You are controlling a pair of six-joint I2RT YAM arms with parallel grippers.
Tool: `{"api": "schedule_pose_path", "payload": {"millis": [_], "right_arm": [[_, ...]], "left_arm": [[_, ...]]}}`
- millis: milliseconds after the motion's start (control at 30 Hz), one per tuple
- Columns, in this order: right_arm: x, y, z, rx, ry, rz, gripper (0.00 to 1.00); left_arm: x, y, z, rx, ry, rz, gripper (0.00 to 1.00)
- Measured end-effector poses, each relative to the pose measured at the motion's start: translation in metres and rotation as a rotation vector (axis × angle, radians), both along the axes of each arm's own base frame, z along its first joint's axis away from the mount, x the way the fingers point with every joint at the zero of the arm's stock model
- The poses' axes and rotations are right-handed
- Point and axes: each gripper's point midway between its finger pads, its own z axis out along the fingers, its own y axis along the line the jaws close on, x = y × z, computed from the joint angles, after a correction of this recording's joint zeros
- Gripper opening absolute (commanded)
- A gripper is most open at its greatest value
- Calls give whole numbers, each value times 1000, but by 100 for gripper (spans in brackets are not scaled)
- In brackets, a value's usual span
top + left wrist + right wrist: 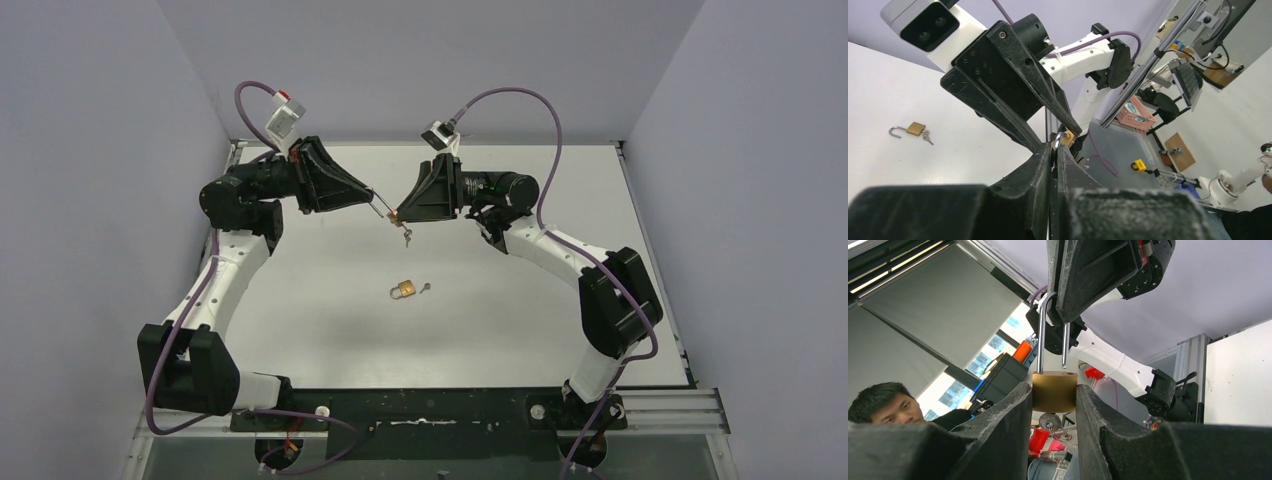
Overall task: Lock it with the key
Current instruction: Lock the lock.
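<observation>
Padlock [1054,394] is squeezed tight in your right gripper [398,213], and your left gripper [1054,146] just above it pinches the open shackle [1041,330].

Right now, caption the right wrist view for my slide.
Right hand clamps the brass padlock, key hanging beneath, while the left hand pinches its shackle from above.

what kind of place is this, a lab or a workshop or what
Most likely a robotics lab: the white table is boxed in by plain panels, and the wrist views show a person, window blinds and another small robot arm beyond.
</observation>
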Motion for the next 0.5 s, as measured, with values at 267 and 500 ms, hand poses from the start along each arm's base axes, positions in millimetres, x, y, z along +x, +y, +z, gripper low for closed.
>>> {"api": "schedule_pose_path", "payload": {"millis": [267, 500], "right_arm": [[1, 0, -1, -7, 3, 1, 34], [9, -4, 6, -4, -19, -21, 66]], "left_arm": [[0, -1, 2, -12, -20, -10, 0], [-2, -4, 9, -37, -31, -15, 0]]}}
